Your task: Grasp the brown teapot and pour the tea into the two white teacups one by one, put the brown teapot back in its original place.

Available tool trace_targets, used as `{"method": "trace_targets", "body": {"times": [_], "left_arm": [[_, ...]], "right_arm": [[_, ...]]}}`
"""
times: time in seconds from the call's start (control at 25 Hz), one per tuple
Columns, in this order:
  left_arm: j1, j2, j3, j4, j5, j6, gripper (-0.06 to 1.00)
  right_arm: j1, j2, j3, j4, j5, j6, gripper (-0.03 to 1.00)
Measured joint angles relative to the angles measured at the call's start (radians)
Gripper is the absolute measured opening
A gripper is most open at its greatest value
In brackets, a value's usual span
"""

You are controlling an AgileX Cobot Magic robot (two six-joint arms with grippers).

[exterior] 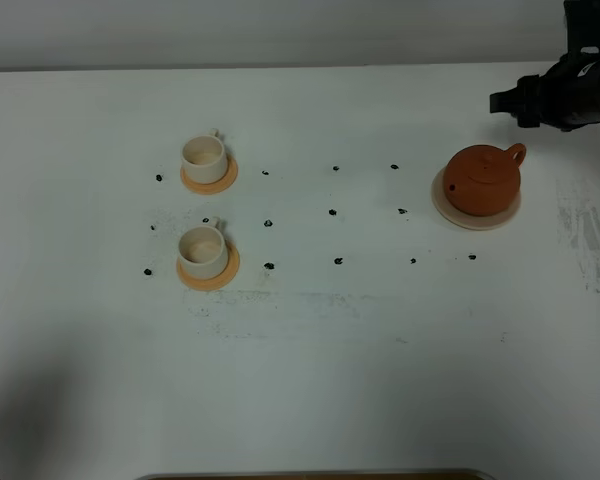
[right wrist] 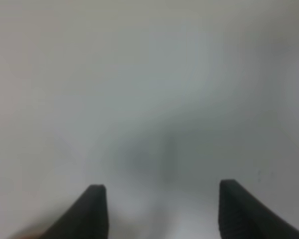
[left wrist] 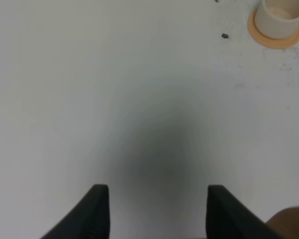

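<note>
The brown teapot (exterior: pixel 483 180) stands upright on its cream saucer (exterior: pixel 450 210) at the right of the table, lid on, handle toward the back right. The two white teacups stand on orange coasters at the left, one farther back (exterior: pixel 203 158) and one nearer (exterior: pixel 202 250). My right gripper (exterior: pixel 507 103) hovers behind and to the right of the teapot, apart from it; in the right wrist view it (right wrist: pixel 159 191) is open and empty over blurred white surface. My left gripper (left wrist: pixel 154 191) is open and empty; one teacup (left wrist: pixel 280 15) shows far ahead of it.
Small black specks (exterior: pixel 332 212) dot the white table between the cups and the teapot. Grey smudges mark the table's right side (exterior: pixel 585 235). A brown strip (exterior: pixel 310 474) runs along the front edge and also shows in the left wrist view (left wrist: pixel 289 224).
</note>
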Motion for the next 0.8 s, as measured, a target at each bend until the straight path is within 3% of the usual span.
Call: {"method": "trace_targets", "body": {"times": [0.8], "left_arm": [[0.0,0.0,0.0,0.0,0.0,0.0,0.46]], "right_arm": [[0.0,0.018,-0.003,-0.034,0.066,-0.087,0.51]]}}
